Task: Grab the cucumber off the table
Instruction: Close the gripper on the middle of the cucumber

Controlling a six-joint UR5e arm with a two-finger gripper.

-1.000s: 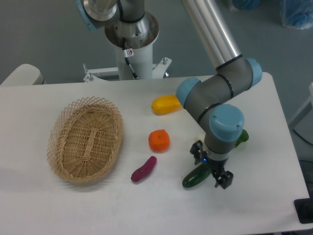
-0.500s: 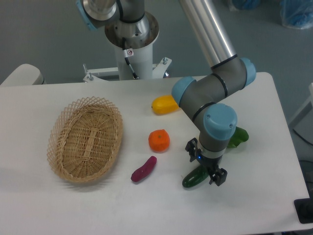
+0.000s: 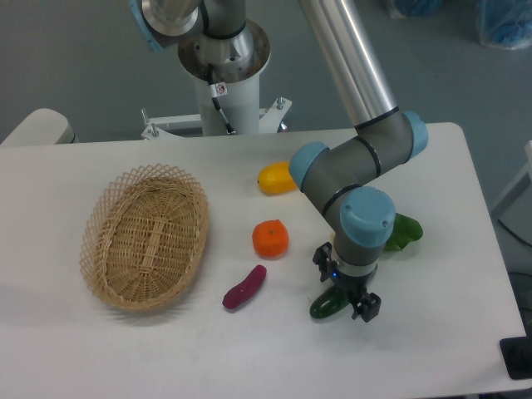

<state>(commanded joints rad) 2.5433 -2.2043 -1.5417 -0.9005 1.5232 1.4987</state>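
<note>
Green cucumber (image 3: 327, 304) between gripper (image 3: 342, 283) fingers

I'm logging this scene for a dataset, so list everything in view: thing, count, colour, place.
table: one, white, under everything.
basket: one, tan wicker, left side of the table.
yellow fruit: one, yellow, centre back, partly behind the arm.
orange: one, orange, centre.
purple piece: one, purple, in front of the orange.
cucumber: one, dark green, front right, under the gripper.
leafy vegetable: one, light green, right, partly hidden by the arm.
arm base: one, white and silver, behind the table.
arm: one, grey with blue caps.
gripper: one, black, fingers either side of the cucumber; closure unclear.
</note>
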